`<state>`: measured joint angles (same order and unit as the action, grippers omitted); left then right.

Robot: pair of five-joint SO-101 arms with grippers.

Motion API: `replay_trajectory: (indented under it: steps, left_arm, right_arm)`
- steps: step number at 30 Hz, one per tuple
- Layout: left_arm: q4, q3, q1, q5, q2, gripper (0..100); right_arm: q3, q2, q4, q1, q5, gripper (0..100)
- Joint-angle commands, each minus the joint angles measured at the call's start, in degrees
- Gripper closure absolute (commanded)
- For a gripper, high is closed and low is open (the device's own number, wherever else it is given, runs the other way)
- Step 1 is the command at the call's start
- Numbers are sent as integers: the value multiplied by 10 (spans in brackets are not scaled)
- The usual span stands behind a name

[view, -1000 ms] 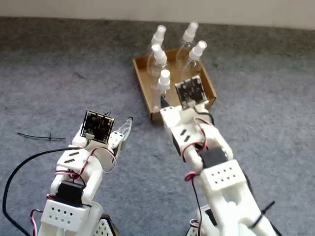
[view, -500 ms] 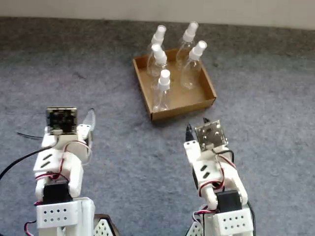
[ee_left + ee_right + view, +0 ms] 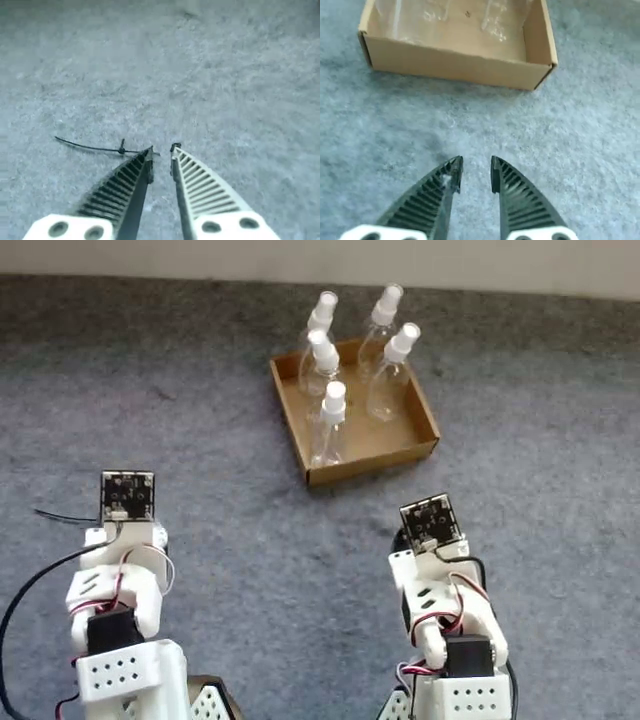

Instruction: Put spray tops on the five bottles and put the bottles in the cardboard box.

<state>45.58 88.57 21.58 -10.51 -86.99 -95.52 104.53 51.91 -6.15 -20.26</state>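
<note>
1. L tool [image 3: 161,150]: tips a bit apart, holds nothing, over grey worktop [image 3: 225,75].
2. R tool [image 3: 476,167]: tips a bit apart too, near cardboard box [image 3: 455,62].
3. 5 bottles [image 3: 326,435] w/ spray tops [image 3: 333,398] stand in box.

The worktop [image 3: 200,390] wore a rough, matt grey cloth, napped like carpet. The cardboard box [image 3: 455,62] was smooth, matt brown card. Inside it, the bottles [image 3: 328,435] were clear glossy plastic with smooth white plastic spray tops [image 3: 334,395]. The left gripper [image 3: 161,150] and right gripper [image 3: 475,167] had ribbed matt plastic jaws.
</note>
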Motion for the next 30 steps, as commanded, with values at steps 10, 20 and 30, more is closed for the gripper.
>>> replay_trajectory:
  steps: [10,20,30]
  left_arm:
    - [-17,91,12,-5,1,848]
    - [60,91,12,-5,-3,848]
    - [60,91,12,-5,-3,848]
  right_arm:
    - [-90,7,206,19,-7,947]
    - [-90,6,204,18,-7,947]
    - [-90,6,204,18,-7,947]
